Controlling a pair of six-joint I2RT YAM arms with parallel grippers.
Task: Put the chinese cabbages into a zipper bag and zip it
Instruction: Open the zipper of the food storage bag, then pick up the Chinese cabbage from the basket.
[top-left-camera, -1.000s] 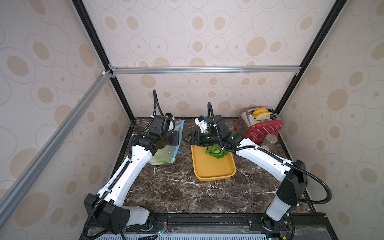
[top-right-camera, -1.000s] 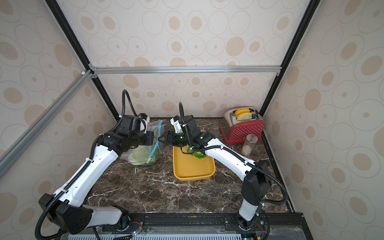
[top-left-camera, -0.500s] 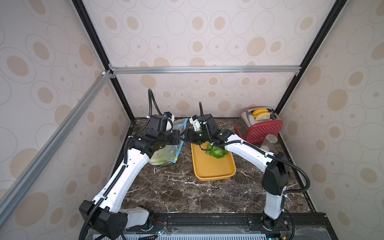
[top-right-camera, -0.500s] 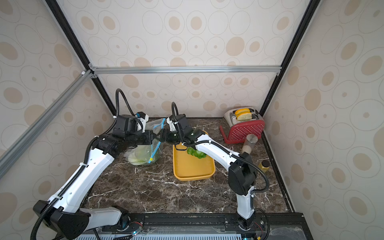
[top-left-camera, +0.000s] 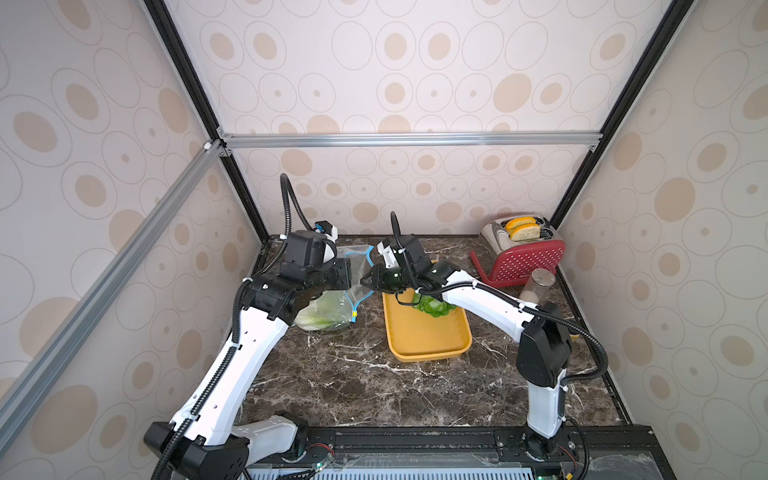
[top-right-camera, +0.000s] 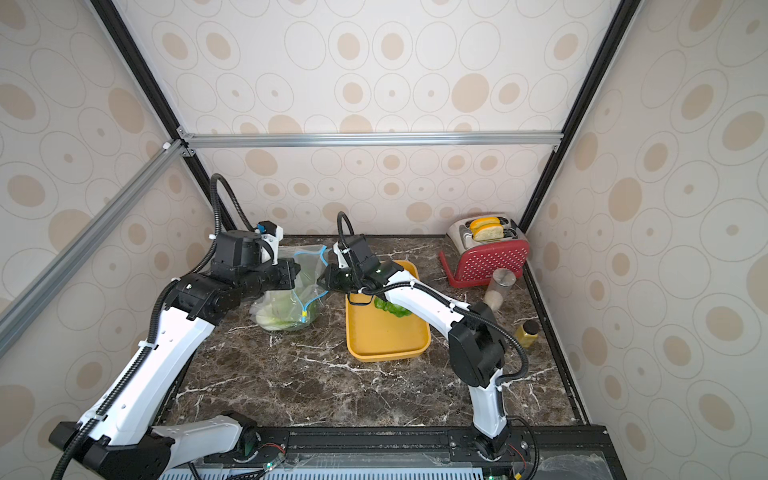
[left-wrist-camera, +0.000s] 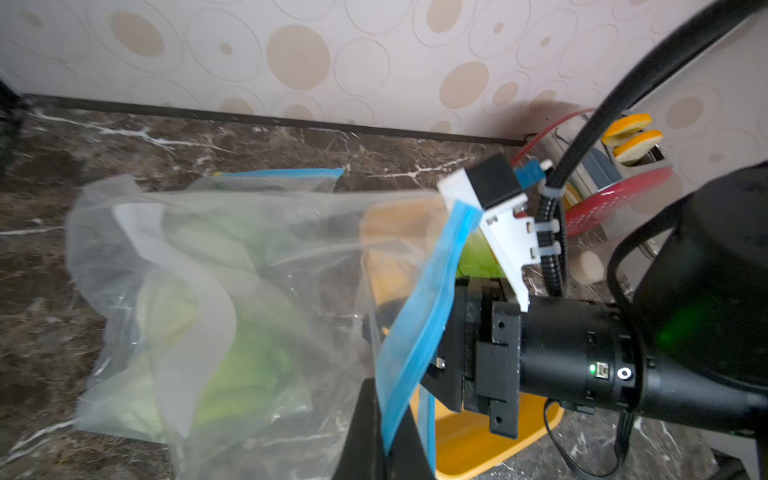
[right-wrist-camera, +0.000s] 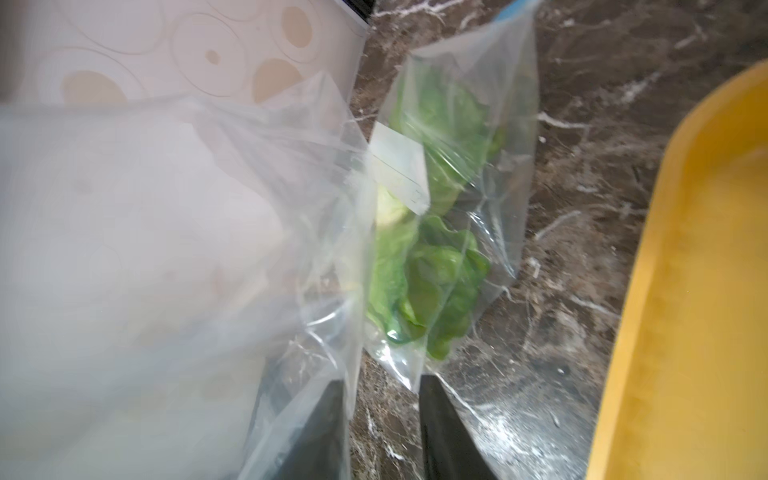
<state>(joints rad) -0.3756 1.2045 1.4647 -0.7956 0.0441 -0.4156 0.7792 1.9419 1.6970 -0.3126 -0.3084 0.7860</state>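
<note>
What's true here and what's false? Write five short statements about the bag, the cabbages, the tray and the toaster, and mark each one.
1. Chinese cabbages lie inside the zipper bag. True.
2. The yellow tray has nothing on it. False: one cabbage head lies at its far end, partly under the right arm.
3. The left gripper is shut on the bag's blue zipper edge. True.
4. The bag is zipped closed. False: in both top views its blue rim gapes open.
5. The toaster lies tipped on its side. False: it stands upright in the back corner with two bread slices in its slots.
</note>
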